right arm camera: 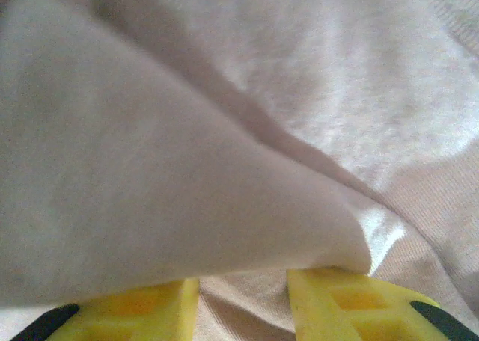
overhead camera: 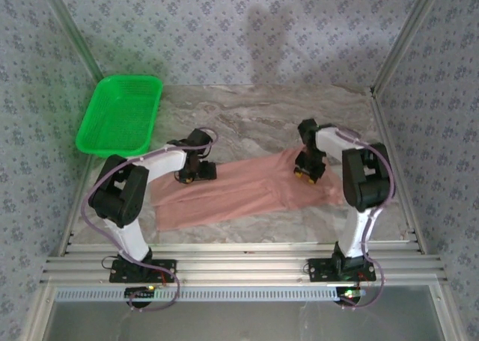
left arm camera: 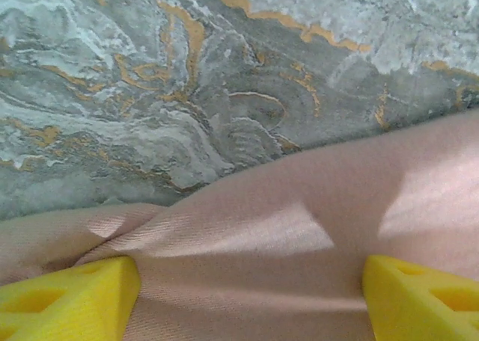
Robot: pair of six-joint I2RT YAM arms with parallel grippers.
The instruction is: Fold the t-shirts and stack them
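At the bottom of the overhead view, your two arms reach up the frame from their bases onto the marble-patterned table (overhead camera: 254, 109). The t-shirt (overhead camera: 239, 191) lies spread in a long band across the middle of the table, running from lower left to upper right, and both grippers sit on it.

Your left gripper (overhead camera: 196, 173) is at the band's upper left edge. In its wrist view the yellow fingers (left arm camera: 67, 303) stand wide apart in the two bottom corners, with pink cloth (left arm camera: 299, 229) lying loose between them and bare table beyond.

Your right gripper (overhead camera: 307, 175) is at the shirt's upper right end. In its wrist view the fingers (right arm camera: 352, 303) are partly apart, and a raised fold of the shirt (right arm camera: 150, 169) drapes over their tips. You cannot tell from this whether they grip it.

Farther back, at the upper left, the green basket (overhead camera: 120, 115) sits at the table's corner, well apart from the shirt.
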